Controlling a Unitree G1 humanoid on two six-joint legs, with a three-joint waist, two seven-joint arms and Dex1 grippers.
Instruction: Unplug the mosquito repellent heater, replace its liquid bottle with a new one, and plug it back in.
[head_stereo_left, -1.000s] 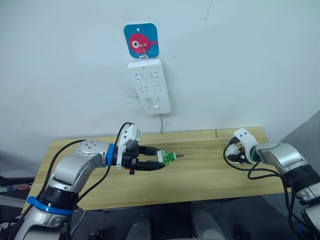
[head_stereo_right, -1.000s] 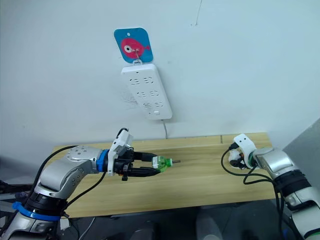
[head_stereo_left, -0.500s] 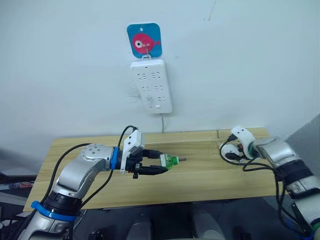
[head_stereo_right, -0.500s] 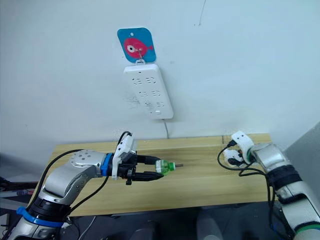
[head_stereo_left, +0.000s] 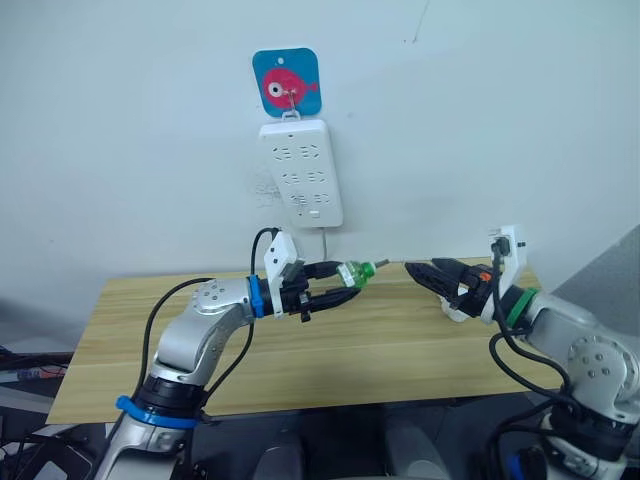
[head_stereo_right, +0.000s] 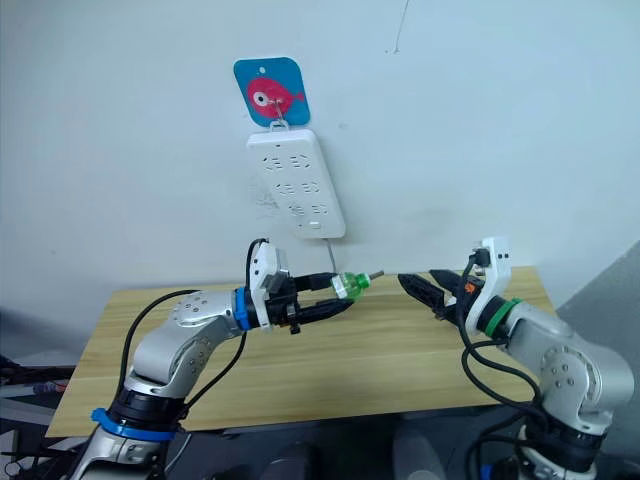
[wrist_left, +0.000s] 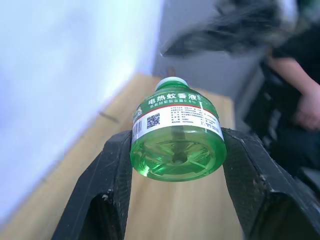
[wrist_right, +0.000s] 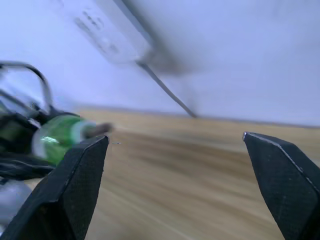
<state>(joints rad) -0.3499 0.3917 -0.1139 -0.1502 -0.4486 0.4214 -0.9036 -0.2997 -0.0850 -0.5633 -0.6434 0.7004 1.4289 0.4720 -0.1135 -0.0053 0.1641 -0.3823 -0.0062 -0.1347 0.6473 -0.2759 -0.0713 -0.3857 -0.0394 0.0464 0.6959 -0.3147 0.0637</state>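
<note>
Left gripper (head_stereo_left: 338, 284) is clamped on a small green liquid bottle (head_stereo_left: 356, 273), one black finger on each side of its body; the left wrist view shows the bottle's (wrist_left: 176, 142) base facing the camera, label with a code square on top, white neck pointing away. Compared with a second ago the left arm has moved a little at about the same height: the bottle was over the wooden table (head_stereo_left: 400, 340), roughly level, and now sits farther back, in front of the wall just below the power strip (head_stereo_left: 300, 173), neck and wick tilted up toward the robot's right.

Right gripper (head_stereo_left: 437, 277) has changed most. A second ago it hung at the table's far right edge, turned away, with a white object at its tip. Now the arm is swung inward, its fingers pointing at the bottle's neck, tips near the wick but apart from it. The right wrist view shows its two black fingers (wrist_right: 80, 172) spread wide, nothing between them, with the green bottle (wrist_right: 57, 137) ahead and to one side and the strip's cable (wrist_right: 165, 90) running down the wall.

A white piece (head_stereo_left: 458, 312) shows just under the right gripper's wrist, by the table's right side; cannot tell whether it is the mosquito repellent heater, or whether it rests on the table.

Power strip hangs from a hook under a blue card with a pink fish (head_stereo_left: 285, 81); no plug in its sockets. A seated person's hand (wrist_left: 306, 107) shows at the edge of the left wrist view.
</note>
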